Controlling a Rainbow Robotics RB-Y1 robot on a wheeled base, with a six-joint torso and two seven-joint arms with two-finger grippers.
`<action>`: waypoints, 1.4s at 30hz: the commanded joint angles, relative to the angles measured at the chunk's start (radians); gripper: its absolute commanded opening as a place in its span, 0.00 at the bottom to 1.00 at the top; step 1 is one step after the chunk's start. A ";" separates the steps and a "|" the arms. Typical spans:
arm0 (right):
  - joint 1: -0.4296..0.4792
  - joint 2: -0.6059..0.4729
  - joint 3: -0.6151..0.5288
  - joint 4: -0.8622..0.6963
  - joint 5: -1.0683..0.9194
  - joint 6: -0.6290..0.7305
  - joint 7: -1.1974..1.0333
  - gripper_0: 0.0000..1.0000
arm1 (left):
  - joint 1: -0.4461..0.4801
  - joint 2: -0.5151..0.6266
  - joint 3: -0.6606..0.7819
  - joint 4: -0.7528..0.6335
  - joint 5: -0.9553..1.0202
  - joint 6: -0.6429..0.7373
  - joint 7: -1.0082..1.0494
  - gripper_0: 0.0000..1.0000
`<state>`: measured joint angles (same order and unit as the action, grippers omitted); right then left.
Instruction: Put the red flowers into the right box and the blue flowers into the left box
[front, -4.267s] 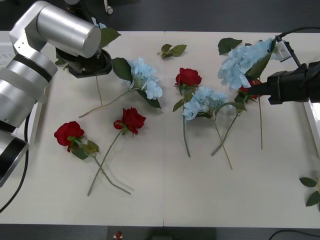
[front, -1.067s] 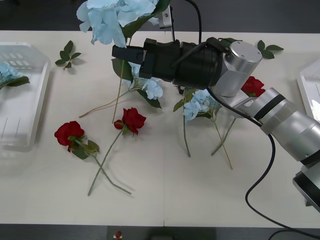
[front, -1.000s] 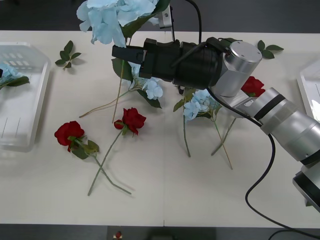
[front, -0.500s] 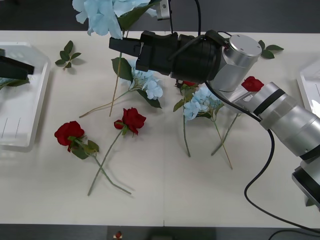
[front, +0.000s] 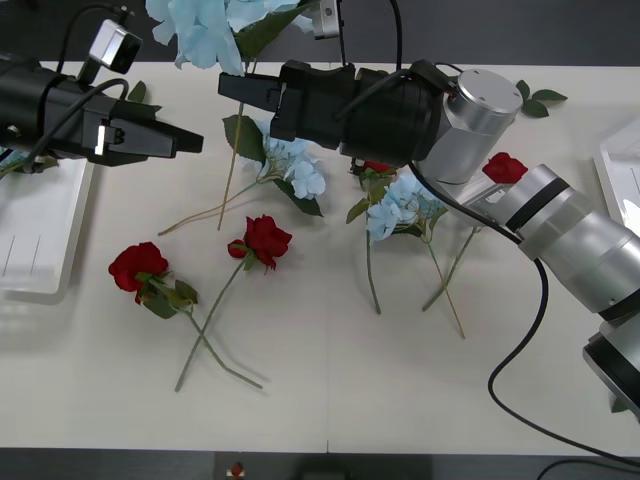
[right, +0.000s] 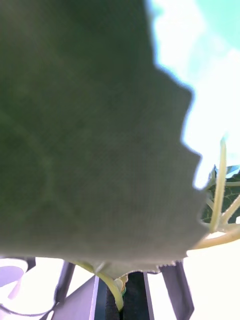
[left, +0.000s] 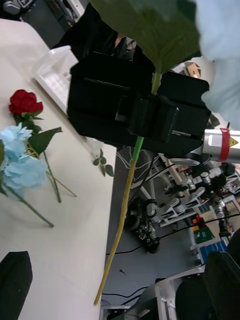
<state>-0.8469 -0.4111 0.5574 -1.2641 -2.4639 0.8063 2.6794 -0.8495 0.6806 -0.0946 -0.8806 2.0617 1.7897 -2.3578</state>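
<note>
One blue flower (front: 205, 30) is lifted off the counter (front: 330, 370) at about 11 o'clock in the front view, its thin stem hanging down from the right end effector (front: 232, 88), whose fingers are clenched on the stem just under the large green leaf (right: 90, 135). The left end effector (front: 185, 143) points at that stem from 9 o'clock with its fingers spread apart, near the stem but not touching it. Two more blue flowers (front: 290, 160) lie on the counter below and to 3 o'clock of the held one. Three red flowers (front: 265, 238) lie on the counter from 8 o'clock to the centre, a fourth at 2 o'clock. The left box (front: 35, 230) sits at 9 o'clock, the right box (front: 620, 175) at 3 o'clock.
</note>
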 joint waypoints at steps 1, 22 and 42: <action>-0.035 0.035 0.006 -0.018 -0.006 -0.004 0.026 0.00 | -0.023 -0.018 0.012 -0.034 0.021 0.011 0.080 1.00; -0.035 0.037 0.006 -0.018 -0.006 -0.013 0.026 0.00 | 0.020 -0.090 -0.040 -0.041 0.023 -0.030 0.081 0.00; -0.035 0.037 0.006 -0.018 -0.004 -0.015 0.026 0.02 | 0.018 -0.078 -0.024 -0.041 0.040 -0.050 0.083 0.00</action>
<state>-0.8469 -0.3953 0.5572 -1.2638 -2.4639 0.7903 2.6794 -0.8329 0.5797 -0.1474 -0.8927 2.0796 1.7585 -2.2920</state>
